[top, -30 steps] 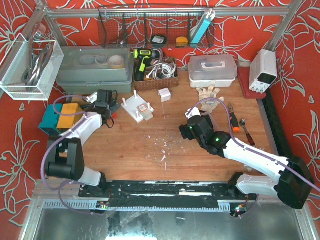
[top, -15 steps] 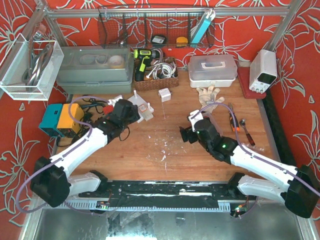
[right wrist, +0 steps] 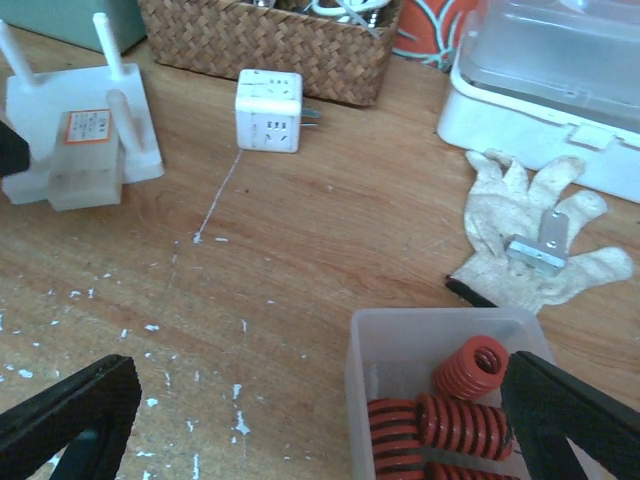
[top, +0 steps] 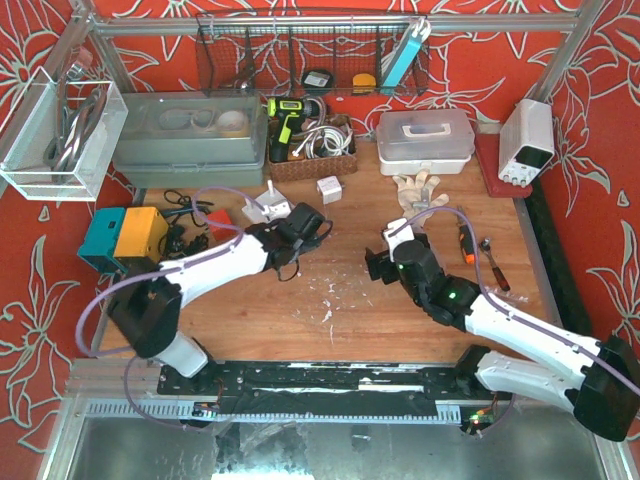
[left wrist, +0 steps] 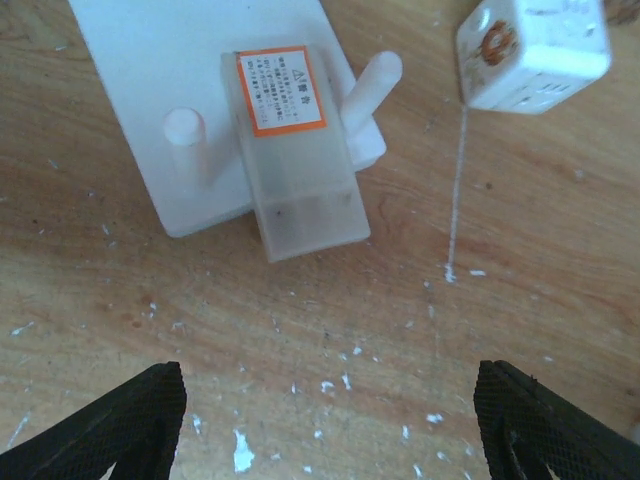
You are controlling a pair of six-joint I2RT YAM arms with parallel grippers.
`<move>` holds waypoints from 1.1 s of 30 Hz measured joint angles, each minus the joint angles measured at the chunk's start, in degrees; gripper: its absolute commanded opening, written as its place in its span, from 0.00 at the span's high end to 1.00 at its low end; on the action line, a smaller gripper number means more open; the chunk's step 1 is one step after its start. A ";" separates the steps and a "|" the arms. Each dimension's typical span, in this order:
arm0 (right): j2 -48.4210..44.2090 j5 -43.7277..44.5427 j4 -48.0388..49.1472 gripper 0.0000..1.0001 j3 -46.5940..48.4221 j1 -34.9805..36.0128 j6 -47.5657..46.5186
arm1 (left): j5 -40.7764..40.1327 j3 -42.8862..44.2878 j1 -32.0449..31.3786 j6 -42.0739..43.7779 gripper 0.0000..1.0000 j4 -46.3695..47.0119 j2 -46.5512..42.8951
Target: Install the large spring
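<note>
Left fingers (left wrist: pixel 130 425) released, spread wide, only bare, white-flecked counter (left wrist: pixel 330 340) between them, nothing grasped. Just ahead of them, apart from both tips, sits the white fixture (left wrist: pixel 190 90), a flat plate with four upright posts and a clear block (left wrist: pixel 300 160) with an orange label between the posts. The block overhangs the plate's edge on the side toward the fingers. White socket cube (left wrist: pixel 535 50) is ahead and beyond the right-hand finger, touching nothing. Right fingers (right wrist: pixel 70 420) also released, fully apart, grasping nothing. The red springs (right wrist: pixel 470 368) lie in a clear bin (right wrist: pixel 430 318) low between these fingers, close against the right-hand tip and well apart from the left-hand one. Several coils are bunched together, one leaning up at the back; cannot tell which is the large one. The bin's near part is cut off by the frame. Ahead of the right-hand finger a white work glove (right wrist: pixel 520 235) lies flat with a small metal clip on it, and a white lidded box (right wrist: pixel 560 60) sits beyond that. A wicker basket (right wrist: pixel 270 40) is far ahead, centre. In the right wrist view the fixture is far ahead of the left-hand finger.
</note>
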 measured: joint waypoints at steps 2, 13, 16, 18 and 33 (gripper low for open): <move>-0.52 1.14 -0.20 0.01 -0.24 0.00 0.09 | -0.83 3.34 0.00 -1.81 0.16 -2.84 4.33; -4.85 5.03 -0.55 0.01 -1.20 0.00 0.31 | -3.80 14.62 0.00 -6.78 0.21 -10.32 21.42; -5.35 5.53 -0.55 0.01 -1.25 0.00 0.31 | -4.87 15.50 0.02 -7.82 0.20 -11.17 23.28; -5.66 5.62 -0.61 0.01 -1.31 0.00 0.31 | -5.33 15.76 0.07 -8.09 0.19 -11.19 24.02; -6.54 6.45 -0.76 0.01 -1.31 0.00 0.33 | -5.44 15.96 3.45 -6.16 0.18 -5.49 25.77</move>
